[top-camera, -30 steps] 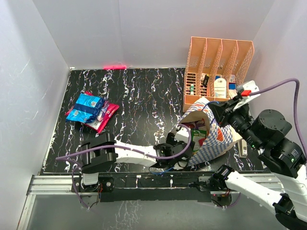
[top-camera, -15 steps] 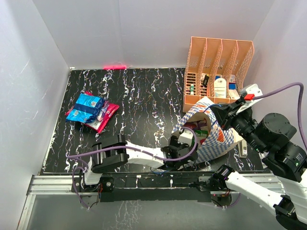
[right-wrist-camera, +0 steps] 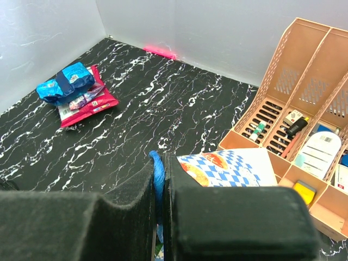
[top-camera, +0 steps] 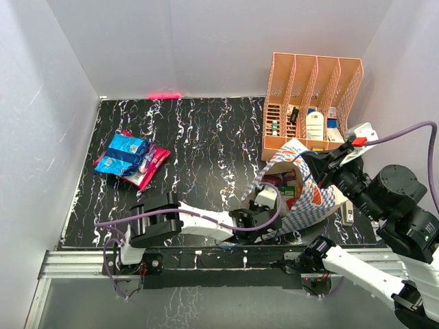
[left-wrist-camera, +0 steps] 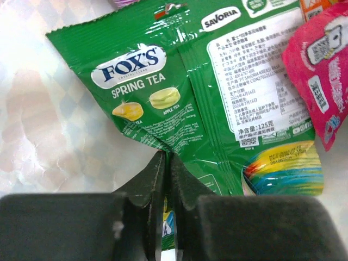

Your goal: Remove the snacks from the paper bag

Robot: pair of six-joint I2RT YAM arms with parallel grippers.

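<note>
The blue-and-white checkered paper bag (top-camera: 312, 202) lies open at the right front, its mouth facing left. My right gripper (right-wrist-camera: 159, 163) is shut on its blue cord handle (right-wrist-camera: 157, 176) and holds the upper edge up. My left gripper (left-wrist-camera: 166, 157) is inside the bag, shut on the lower corner of a green snack packet (left-wrist-camera: 179, 81). A magenta packet (left-wrist-camera: 321, 70) lies beside it on the cream lining (left-wrist-camera: 43, 119). In the top view only the left wrist (top-camera: 266, 199) shows at the bag's mouth. A blue packet (top-camera: 122, 152) and a magenta one (top-camera: 147, 168) lie on the table at the left.
A peach-orange slotted organizer (top-camera: 312, 103) with small items stands right behind the bag. The black marbled tabletop (top-camera: 199, 144) is walled by white panels on three sides. My left arm (top-camera: 199, 219) stretches along the front edge.
My left gripper's jaws have gone from wide open to shut on the green packet, a little deeper in the bag. The right gripper has shifted slightly right, still holding the handle.
</note>
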